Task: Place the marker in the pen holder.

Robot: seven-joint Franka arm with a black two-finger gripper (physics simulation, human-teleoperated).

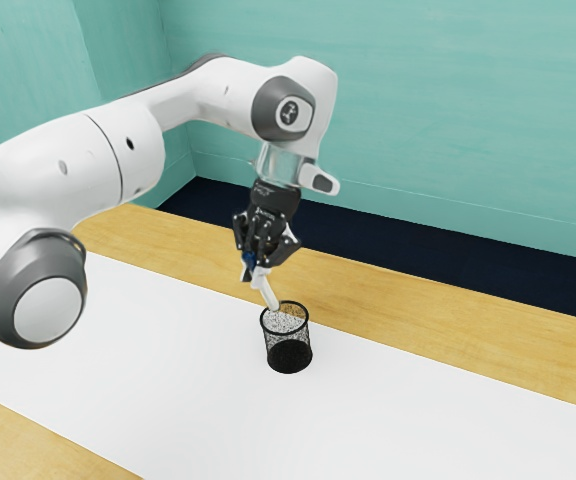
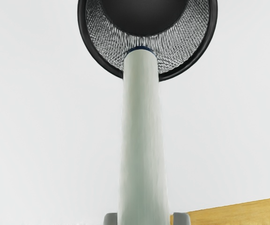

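White marker, leaning, tip over the pen holder | gripper fingers pinch it | holder near the worktop's far edge | step: putting in | next: line up, lower, let go

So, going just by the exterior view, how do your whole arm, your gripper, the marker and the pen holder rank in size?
Largest to smallest, as they look there:
1. My arm
2. Gripper and pen holder: close, and nearness to the camera makes their order unsure
3. Marker
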